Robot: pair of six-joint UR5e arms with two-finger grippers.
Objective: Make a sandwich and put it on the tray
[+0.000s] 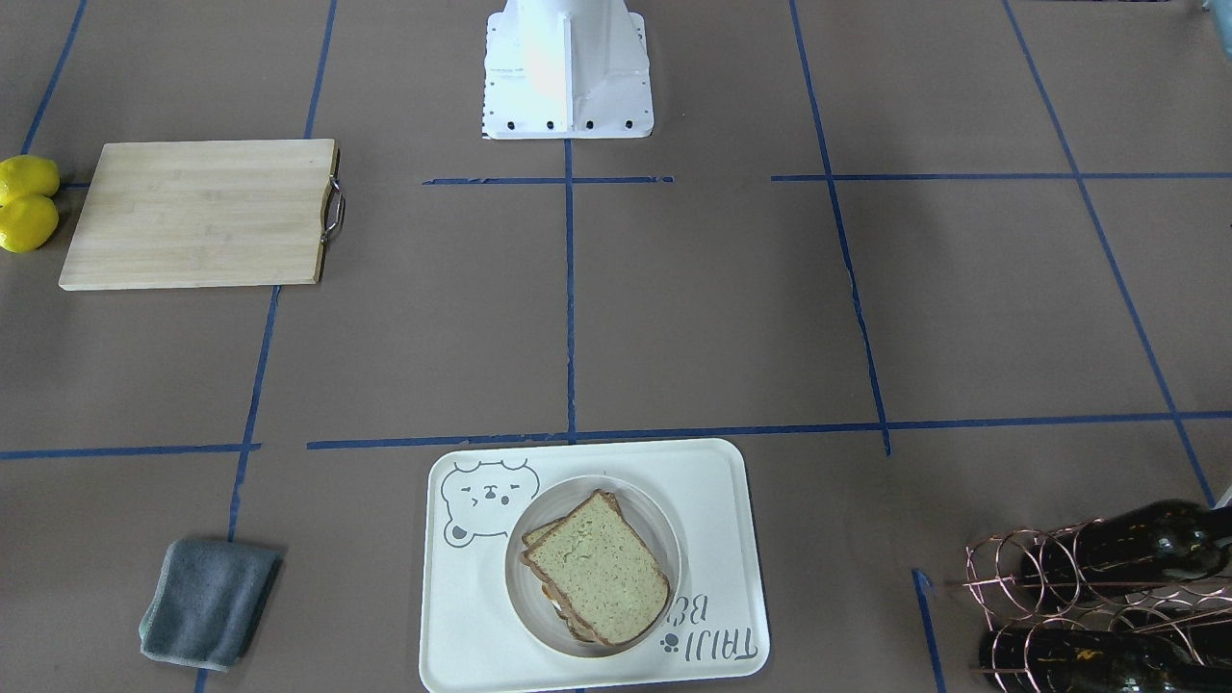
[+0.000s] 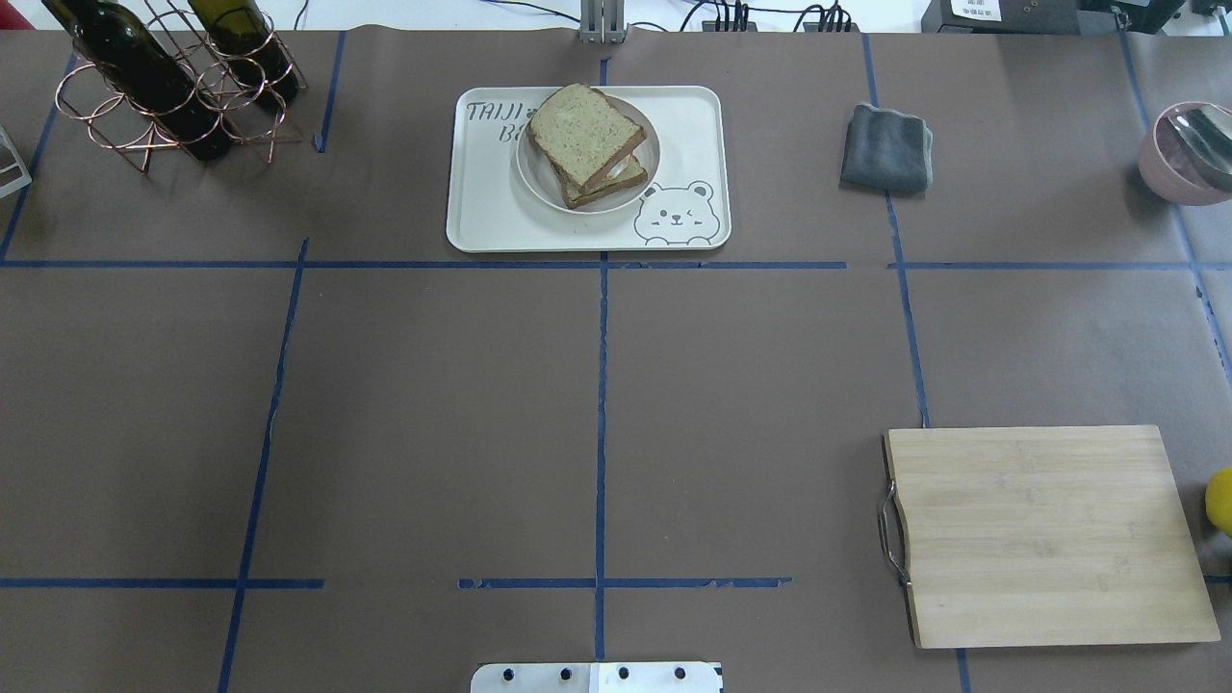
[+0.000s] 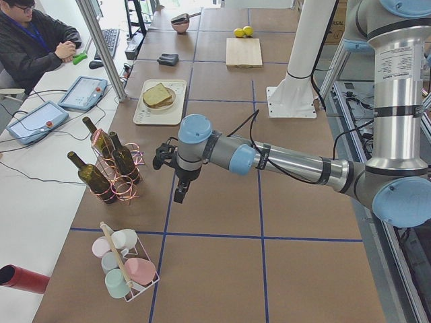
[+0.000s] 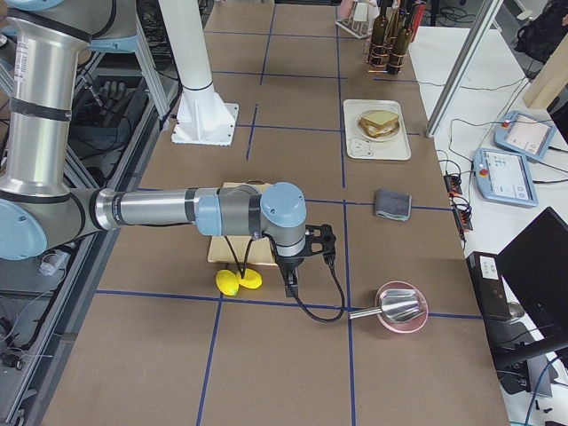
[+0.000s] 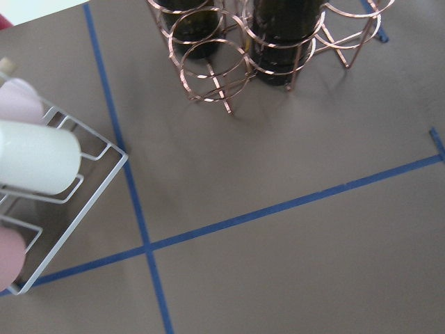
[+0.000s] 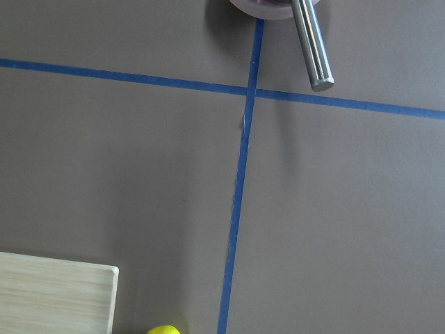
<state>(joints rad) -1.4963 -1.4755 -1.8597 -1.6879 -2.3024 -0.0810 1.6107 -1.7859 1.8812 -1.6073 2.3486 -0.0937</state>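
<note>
The sandwich (image 1: 597,568) lies stacked on a small round white plate (image 1: 668,539) that sits on the cream bear tray (image 1: 717,481). Its top bread slice is pale greenish, and a bit of white egg shows between the slices in the overhead view (image 2: 587,140). The tray (image 2: 481,217) is at the table's far middle. My left gripper (image 3: 180,194) hangs over the table's left end near the bottle rack. My right gripper (image 4: 291,282) hangs over the right end near the lemons. Both are far from the sandwich, and they are open.
A wooden cutting board (image 2: 1044,534) lies near right with lemons (image 1: 27,202) beside it. A grey cloth (image 2: 885,146) lies right of the tray. A copper rack with wine bottles (image 2: 164,82) stands far left. A pink bowl with a metal scoop (image 2: 1189,149) and a cup rack (image 3: 124,266) sit at the table ends.
</note>
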